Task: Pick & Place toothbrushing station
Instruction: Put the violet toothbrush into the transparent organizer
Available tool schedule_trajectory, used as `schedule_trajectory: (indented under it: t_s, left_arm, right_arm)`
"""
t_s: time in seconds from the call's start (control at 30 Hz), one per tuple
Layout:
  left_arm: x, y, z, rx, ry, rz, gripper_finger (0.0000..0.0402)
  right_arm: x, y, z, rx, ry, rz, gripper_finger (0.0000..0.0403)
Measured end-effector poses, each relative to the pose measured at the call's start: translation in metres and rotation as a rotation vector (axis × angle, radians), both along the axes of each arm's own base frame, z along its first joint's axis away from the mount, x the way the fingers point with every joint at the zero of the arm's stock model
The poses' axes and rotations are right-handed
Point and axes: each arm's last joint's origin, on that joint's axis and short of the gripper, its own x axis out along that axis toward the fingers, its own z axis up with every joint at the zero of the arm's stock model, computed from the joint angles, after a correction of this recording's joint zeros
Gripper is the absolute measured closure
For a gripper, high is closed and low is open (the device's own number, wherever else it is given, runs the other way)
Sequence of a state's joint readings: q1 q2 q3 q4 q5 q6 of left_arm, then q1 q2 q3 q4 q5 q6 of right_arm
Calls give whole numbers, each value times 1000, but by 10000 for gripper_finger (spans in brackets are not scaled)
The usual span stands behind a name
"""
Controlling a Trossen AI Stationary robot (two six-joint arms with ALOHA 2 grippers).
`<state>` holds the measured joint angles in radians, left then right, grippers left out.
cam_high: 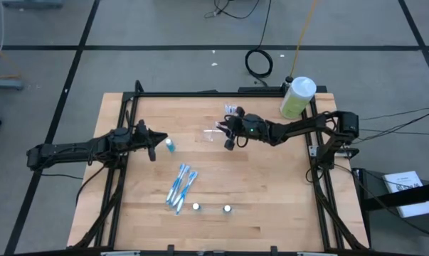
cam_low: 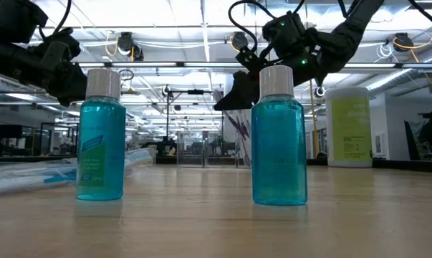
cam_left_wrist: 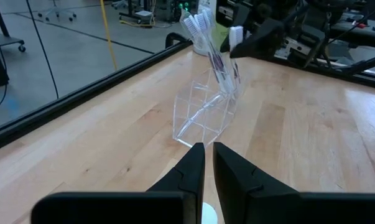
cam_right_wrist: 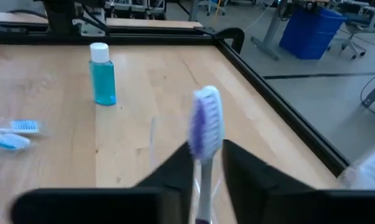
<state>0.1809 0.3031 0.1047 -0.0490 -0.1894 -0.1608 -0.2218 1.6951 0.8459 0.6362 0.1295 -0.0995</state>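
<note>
Two small bottles of blue liquid with white caps stand upright on the wooden desk point(cam_low: 201, 215), one at left point(cam_low: 100, 136) and one at centre point(cam_low: 278, 137). Wrapped toothbrushes point(cam_low: 51, 174) lie at far left. A green bottle point(cam_low: 349, 127) stands at right. A dark arm point(cam_low: 29, 57) reaches in at upper left, another point(cam_low: 301, 39) at upper centre.

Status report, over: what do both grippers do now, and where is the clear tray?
Right gripper shut on purple toothbrush, above the tray. Left gripper nearly shut, empty, above small blue bottle. Clear tray mid-table, far side. Nothing blocking.
</note>
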Motion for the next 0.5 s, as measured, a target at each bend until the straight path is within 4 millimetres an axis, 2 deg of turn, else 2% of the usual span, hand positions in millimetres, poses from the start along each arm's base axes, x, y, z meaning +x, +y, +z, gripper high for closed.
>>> schedule_trajectory:
  t_s: [0.07, 0.1, 0.33, 0.5]
  left_arm:
    - [0, 0, 0, 0, -1, 0, 364]
    - [0, 0, 0, 0, 0, 0, 364]
    - [0, 0, 0, 0, -1, 0, 364]
    - [0, 0, 0, 0, 0, 0, 364]
  right_arm:
    - [0, 0, 3, -13, -14, 3, 380]
    - [0, 0, 4, -24, -15, 6, 388]
    - [0, 1, 11, 23, -97, 22, 393]
    - [-8, 1, 13, 71, -269, 24, 393]
